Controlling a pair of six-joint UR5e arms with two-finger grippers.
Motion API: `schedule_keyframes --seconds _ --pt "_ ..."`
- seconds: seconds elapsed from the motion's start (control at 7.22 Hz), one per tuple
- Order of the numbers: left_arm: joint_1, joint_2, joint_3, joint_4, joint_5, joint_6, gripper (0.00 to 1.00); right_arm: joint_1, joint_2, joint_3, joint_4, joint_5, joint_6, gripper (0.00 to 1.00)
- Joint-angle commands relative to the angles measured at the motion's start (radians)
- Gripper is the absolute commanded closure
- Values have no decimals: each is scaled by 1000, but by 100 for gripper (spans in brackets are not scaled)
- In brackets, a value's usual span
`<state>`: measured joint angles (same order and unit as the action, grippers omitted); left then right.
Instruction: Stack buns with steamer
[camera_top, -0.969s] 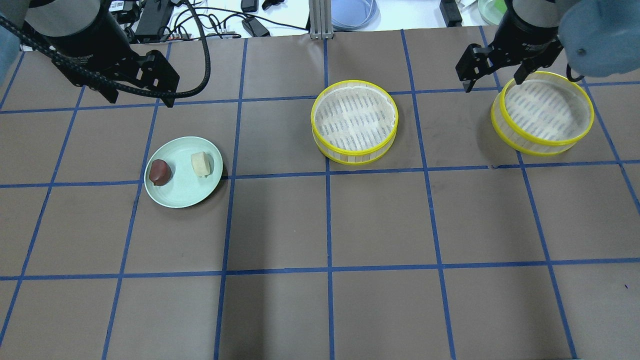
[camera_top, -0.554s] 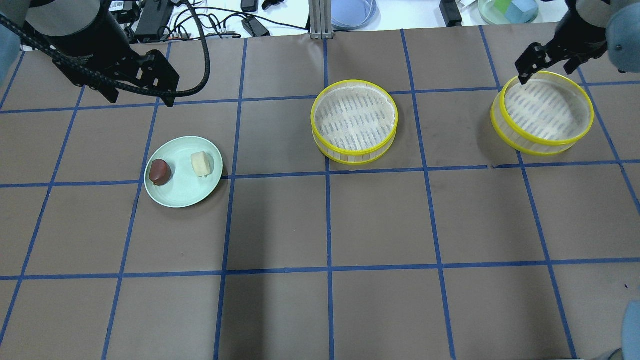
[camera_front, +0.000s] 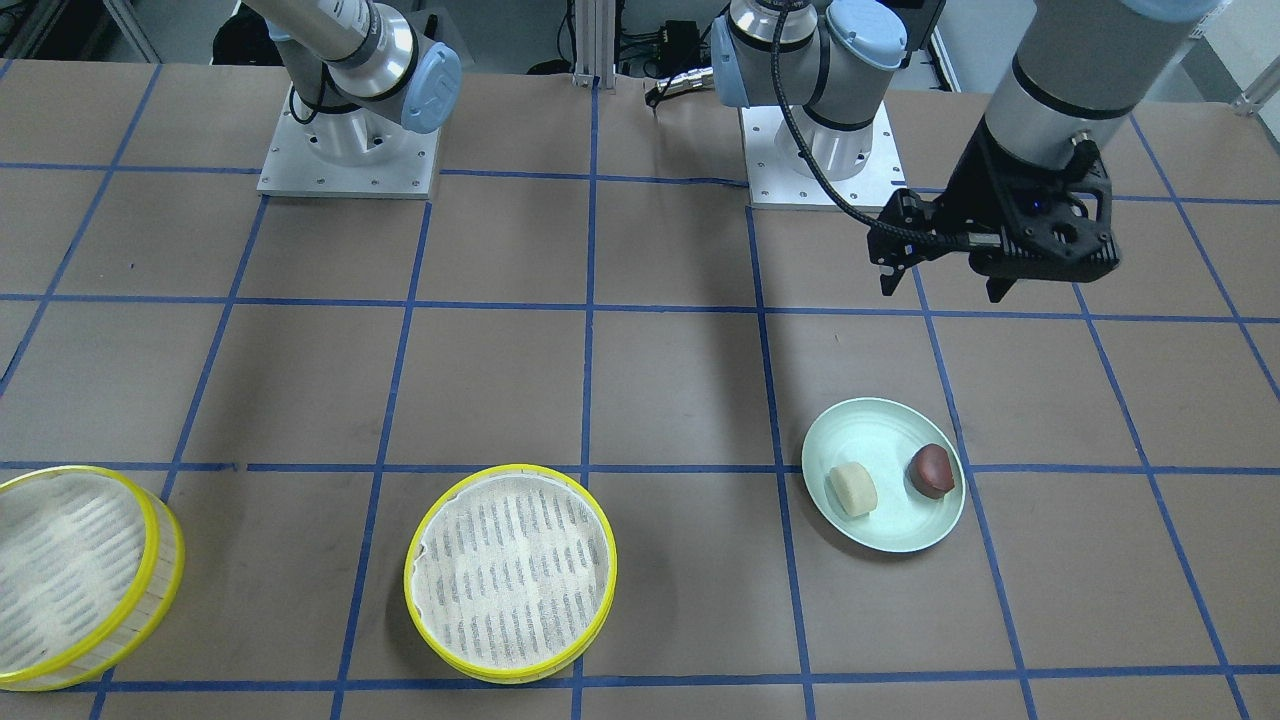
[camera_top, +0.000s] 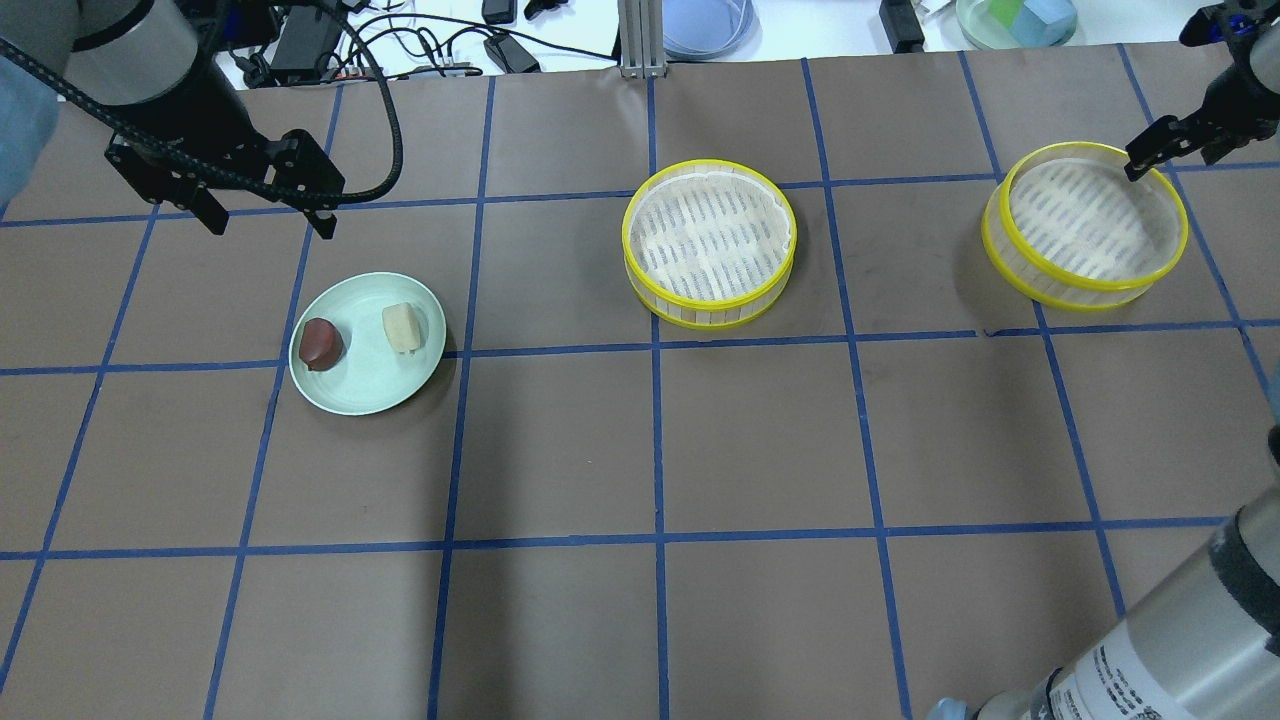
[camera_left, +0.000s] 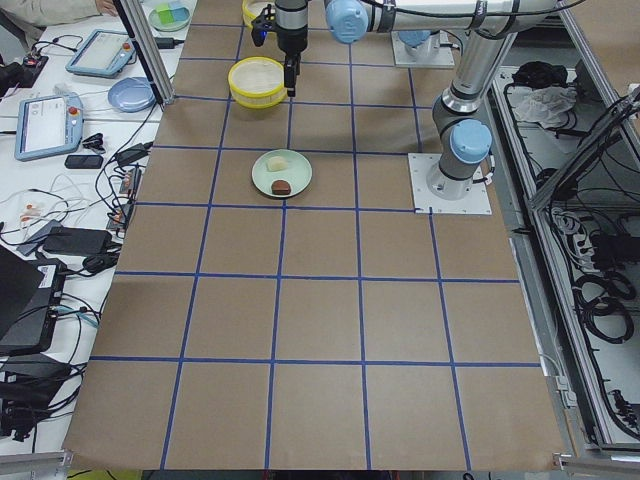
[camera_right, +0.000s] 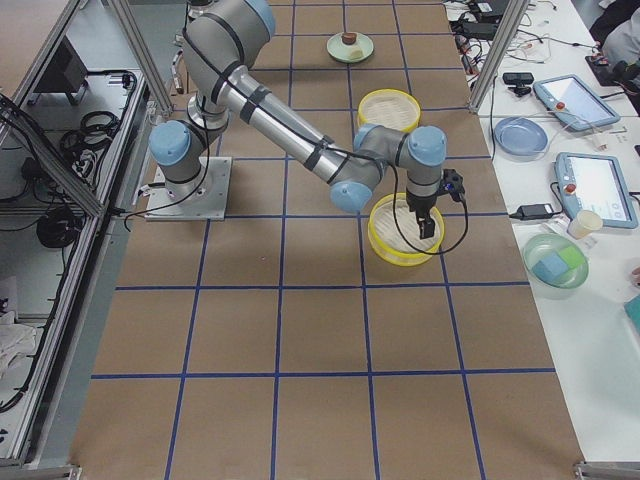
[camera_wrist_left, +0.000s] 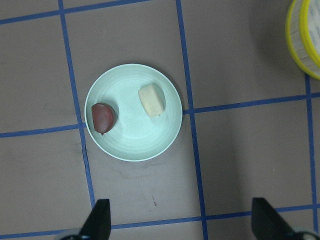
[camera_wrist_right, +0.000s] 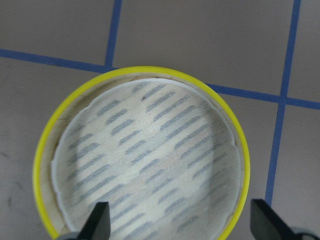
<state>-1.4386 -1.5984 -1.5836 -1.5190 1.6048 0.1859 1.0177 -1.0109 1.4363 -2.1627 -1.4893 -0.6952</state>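
Note:
The dark reddish-brown bun (camera_top: 320, 343) and the cream bun (camera_top: 403, 327) lie side by side on a mint-green plate (camera_top: 370, 395). They also show in the left wrist view: brown bun (camera_wrist_left: 103, 118), cream bun (camera_wrist_left: 151, 100). My left gripper (camera_top: 268, 222) hangs open and empty above the table, just behind the plate. One steamer tier (camera_top: 710, 240) stands empty at the table's middle. A second steamer tier (camera_top: 1085, 225) stands empty at the right. My right gripper (camera_top: 1175, 160) is open and empty over that tier's far right rim; the tier's liner (camera_wrist_right: 140, 155) fills the right wrist view.
My right arm's forearm (camera_top: 1150, 650) crosses the near right corner. Cables (camera_top: 400, 50), a blue dish (camera_top: 705, 22) and a green bowl (camera_top: 1015, 20) lie beyond the far edge. The arm bases (camera_front: 350, 150) stand on the robot's side.
My right gripper has moved rightward from the right tier's left rim to its far right rim. My left gripper has shifted a little left and nearer the plate. Buns and tiers have not moved.

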Motion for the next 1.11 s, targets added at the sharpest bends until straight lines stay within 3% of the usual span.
schedule_keyframes --seconds 0.0,0.28,0.42,0.55,0.97 --pt "58 -53 -103 180 -6 40 0 -43 75 -8 -23 9 -12 5" --pt "56 -135 -116 241 -44 -75 0 -51 86 -5 -22 -6 -15 16" --pt "56 -168 -116 246 -119 -83 0 -51 91 -5 -22 -6 -15 26" --pt "56 -201 -118 285 -118 -82 0 -51 91 -2 -17 -6 -17 41" --pt "58 -348 -121 353 -126 -85 0 -53 91 3 -8 -8 -17 58"
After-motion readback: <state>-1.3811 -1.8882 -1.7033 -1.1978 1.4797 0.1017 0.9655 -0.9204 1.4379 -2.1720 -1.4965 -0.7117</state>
